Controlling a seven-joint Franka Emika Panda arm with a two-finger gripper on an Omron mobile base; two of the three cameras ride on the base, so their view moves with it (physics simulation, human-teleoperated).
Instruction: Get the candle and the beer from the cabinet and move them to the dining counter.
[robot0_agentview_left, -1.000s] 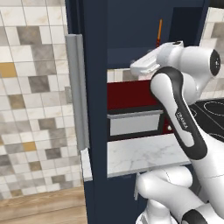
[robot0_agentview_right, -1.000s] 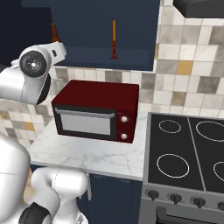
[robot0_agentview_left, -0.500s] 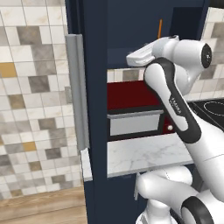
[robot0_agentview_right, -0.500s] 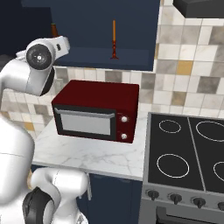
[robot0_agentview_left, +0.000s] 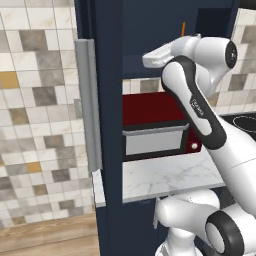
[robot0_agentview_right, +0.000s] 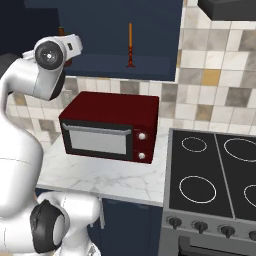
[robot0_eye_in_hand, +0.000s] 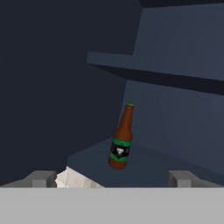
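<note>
In the hand view the beer (robot0_eye_in_hand: 121, 143) stands at the centre of the frame on the bottom shelf of the cabinet (robot0_eye_in_hand: 183, 57), a brown bottle with a green cap and a dark label banded in green. It looks tilted in this view, which may come from the roll of the camera. The claw (robot0_eye_in_hand: 111, 179) is wide open: its two grey fingertips (robot0_eye_in_hand: 42, 178) rise at the lower left and lower right of the frame, well apart, with the bottle between and beyond them, touching neither. Nothing is held.

In the right base view the candle (robot0_agentview_right: 130, 45) stands upright in the upper middle of the frame, a thin orange stick on a small dark holder, on the floor of the open navy cabinet. The beer's green cap (robot0_agentview_right: 61, 29) peeps out at the upper left, just above the white wrist of the arm, well to the left of the candle. Below the cabinet a red microwave (robot0_agentview_right: 107, 126) sits on a small marble worktop (robot0_agentview_right: 117, 179), with a black hob (robot0_agentview_right: 215, 172) at the right of the frame.

In the left base view the open cabinet door (robot0_agentview_left: 105, 100), edge-on with its long silver handle (robot0_agentview_left: 88, 105), fills the left middle of the frame. The arm reaches up into the cabinet at upper right, and the orange tip of the candle (robot0_agentview_left: 183, 28) shows just above it.
</note>
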